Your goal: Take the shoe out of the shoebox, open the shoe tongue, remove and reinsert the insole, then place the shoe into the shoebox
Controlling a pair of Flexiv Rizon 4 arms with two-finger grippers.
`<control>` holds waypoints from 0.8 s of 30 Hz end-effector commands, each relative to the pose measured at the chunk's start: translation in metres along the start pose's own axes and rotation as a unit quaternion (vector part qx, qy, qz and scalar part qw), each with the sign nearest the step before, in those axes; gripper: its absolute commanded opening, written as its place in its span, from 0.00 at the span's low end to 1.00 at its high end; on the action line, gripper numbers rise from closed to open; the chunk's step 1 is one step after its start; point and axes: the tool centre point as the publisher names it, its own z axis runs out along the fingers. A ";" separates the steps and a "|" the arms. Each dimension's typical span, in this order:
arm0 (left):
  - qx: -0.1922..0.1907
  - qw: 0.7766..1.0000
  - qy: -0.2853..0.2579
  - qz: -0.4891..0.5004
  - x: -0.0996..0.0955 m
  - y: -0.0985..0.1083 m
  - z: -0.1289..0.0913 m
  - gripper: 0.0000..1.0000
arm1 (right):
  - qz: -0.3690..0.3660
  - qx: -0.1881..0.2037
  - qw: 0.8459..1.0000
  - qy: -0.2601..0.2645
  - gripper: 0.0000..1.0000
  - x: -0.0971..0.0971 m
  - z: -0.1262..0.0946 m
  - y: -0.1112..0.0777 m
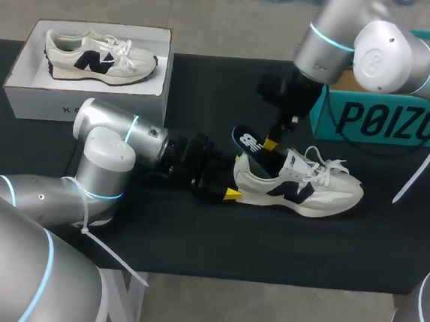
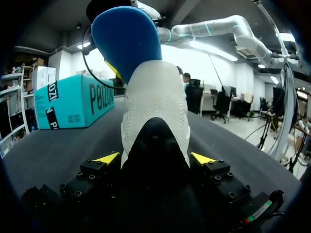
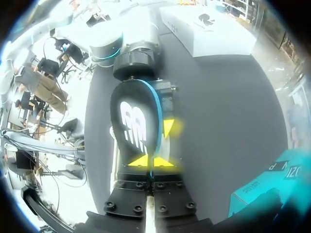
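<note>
Our left gripper [image 2: 155,158] has the shoe [image 1: 303,187] filling the space between its fingers and the raised insole [image 1: 247,141] just ahead, so nothing passes there, but bare table [image 1: 267,248] lies open on either side of it. The teal box [image 1: 384,119] crowds our right gripper [image 3: 151,162] from one side, probably without touching, and the white shoebox [image 1: 69,107] stands well behind our left one.

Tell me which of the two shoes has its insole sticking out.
The shoe on the black mat, heel in the left gripper, its insole held by the right gripper. The other shoe lies in the white shoebox.
</note>
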 end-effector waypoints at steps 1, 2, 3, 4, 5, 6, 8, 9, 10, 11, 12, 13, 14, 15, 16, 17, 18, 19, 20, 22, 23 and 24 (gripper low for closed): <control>0.000 1.000 0.000 0.000 -0.002 0.004 0.002 0.00 | -0.001 -0.011 1.000 -0.003 0.00 0.003 0.000 -0.004; 0.000 1.000 0.000 0.000 -0.002 0.004 0.002 0.00 | -0.002 -0.015 1.000 -0.005 0.00 0.004 -0.002 -0.003; 0.000 1.000 0.000 0.000 -0.002 0.004 0.002 0.00 | -0.002 -0.017 1.000 -0.007 0.00 0.005 -0.003 -0.003; 0.000 1.000 0.000 0.000 -0.002 0.004 0.002 0.00 | -0.002 -0.020 1.000 -0.009 0.00 0.005 -0.005 -0.002; 0.000 1.000 0.000 0.000 -0.002 0.004 0.002 0.00 | -0.003 -0.022 1.000 -0.011 0.00 0.006 -0.008 -0.001; 0.000 1.000 0.000 0.000 -0.002 0.004 0.002 0.00 | -0.003 -0.025 1.000 -0.013 0.00 0.006 -0.010 0.000; 0.000 1.000 0.000 0.000 -0.002 0.004 0.002 0.00 | -0.005 -0.035 0.999 -0.020 0.00 0.008 -0.019 0.004; 0.000 1.000 0.000 0.000 -0.002 0.004 0.002 0.00 | -0.005 -0.040 0.999 -0.024 0.00 0.009 -0.022 0.006; 0.000 1.000 0.000 0.000 -0.002 0.004 0.002 0.00 | -0.007 -0.043 0.999 -0.028 0.00 0.010 -0.027 0.009; 0.000 1.000 0.000 0.000 -0.002 0.004 0.002 0.00 | -0.008 -0.049 0.998 -0.032 0.00 0.010 -0.031 0.012; 0.000 1.000 0.000 0.000 -0.002 0.004 0.002 0.00 | -0.010 -0.054 0.998 -0.037 0.00 0.011 -0.036 0.014; 0.000 1.000 0.000 0.000 -0.002 0.004 0.002 0.00 | -0.011 -0.057 0.997 -0.042 0.00 0.012 -0.041 0.017; 0.000 1.000 0.000 0.000 -0.002 0.004 0.002 0.00 | -0.013 -0.062 0.997 -0.048 0.00 0.013 -0.046 0.021; 0.000 1.000 0.000 0.000 -0.002 0.004 0.002 0.00 | -0.015 -0.064 0.997 -0.051 0.00 0.013 -0.049 0.024; 0.000 1.000 0.000 0.000 -0.002 0.004 0.002 0.00 | -0.017 -0.069 0.996 -0.056 0.00 0.014 -0.054 0.027; 0.000 1.000 0.000 0.000 -0.002 0.004 0.002 0.00 | -0.021 -0.074 0.995 -0.060 0.00 0.014 -0.058 0.031; 0.000 1.000 0.000 0.000 -0.002 0.004 0.002 0.00 | -0.022 -0.073 0.995 -0.061 0.00 0.014 -0.060 0.034; 0.000 1.000 0.000 0.000 -0.002 0.004 0.002 0.00 | -0.025 -0.072 0.995 -0.062 0.00 0.014 -0.061 0.037; 0.000 1.000 0.000 0.000 -0.002 0.004 0.002 0.00 | -0.026 -0.071 0.995 -0.063 0.00 0.015 -0.061 0.039; 0.000 1.000 0.000 0.000 -0.002 0.004 0.002 0.00 | -0.028 -0.068 0.995 -0.061 0.00 0.015 -0.057 0.040; 0.000 1.000 0.000 0.000 -0.002 0.004 0.002 0.00 | -0.028 -0.066 0.996 -0.058 0.00 0.015 -0.052 0.040; 0.000 1.000 0.000 0.000 -0.002 0.004 0.002 0.00 | -0.026 -0.065 0.996 -0.054 0.00 0.015 -0.047 0.038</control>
